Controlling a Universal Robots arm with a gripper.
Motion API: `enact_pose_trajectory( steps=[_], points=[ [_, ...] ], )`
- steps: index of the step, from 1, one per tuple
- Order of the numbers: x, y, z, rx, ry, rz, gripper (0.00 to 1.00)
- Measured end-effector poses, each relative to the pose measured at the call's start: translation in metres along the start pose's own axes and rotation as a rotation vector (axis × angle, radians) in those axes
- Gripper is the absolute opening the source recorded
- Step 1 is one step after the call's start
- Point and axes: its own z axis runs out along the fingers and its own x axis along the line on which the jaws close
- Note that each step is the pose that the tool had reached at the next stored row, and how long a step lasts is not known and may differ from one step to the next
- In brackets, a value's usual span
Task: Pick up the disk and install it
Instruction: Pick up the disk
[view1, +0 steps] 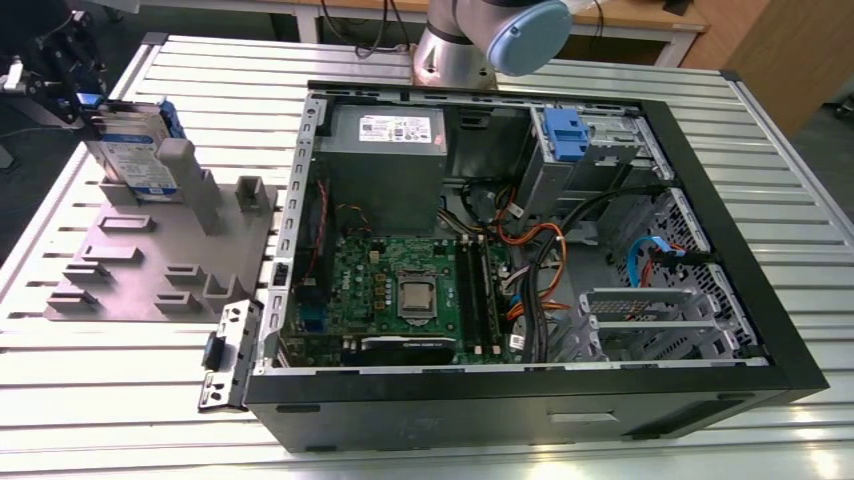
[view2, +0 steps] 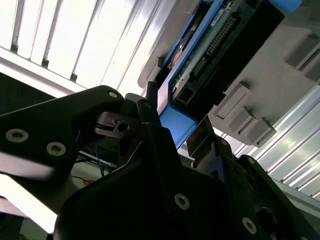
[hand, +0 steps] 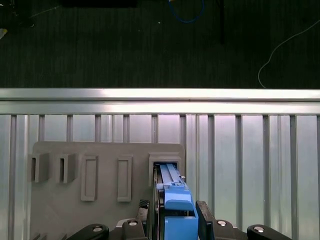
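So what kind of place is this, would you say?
Probably a robotics lab or test bench for computer assembly. An open computer case lies on a slotted metal table, a robot arm rises just beyond it, and a grey holder keeps a disk standing upright.

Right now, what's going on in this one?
A single robot arm has its gripper at the disk, which stands upright in a slot of the grey holder plate on the slatted table, to the exterior view's left of the open computer case. The gripper sits around the disk's blue bracket; whether it grips cannot be told. The disk is not yet installed.
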Motion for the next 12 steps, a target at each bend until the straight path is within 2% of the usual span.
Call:
enact_pose_trajectory(
  steps=[7, 8, 9, 10, 12],
  points=[
    [0.0, 0.001, 0.0, -0.0007, 0.0, 0.007, 0.49],
    [0.0001, 0.001, 0.0, -0.0011, -0.0008, 0.007, 0.49],
    [0.0002, 0.0008, 0.0003, -0.0036, -0.0061, 0.008, 0.49],
    [0.0003, 0.0008, 0.0007, -0.0041, -0.0084, 0.008, 0.49],
    [0.0003, 0.0008, 0.0008, -0.0044, -0.0083, 0.008, 0.49]
  ],
)
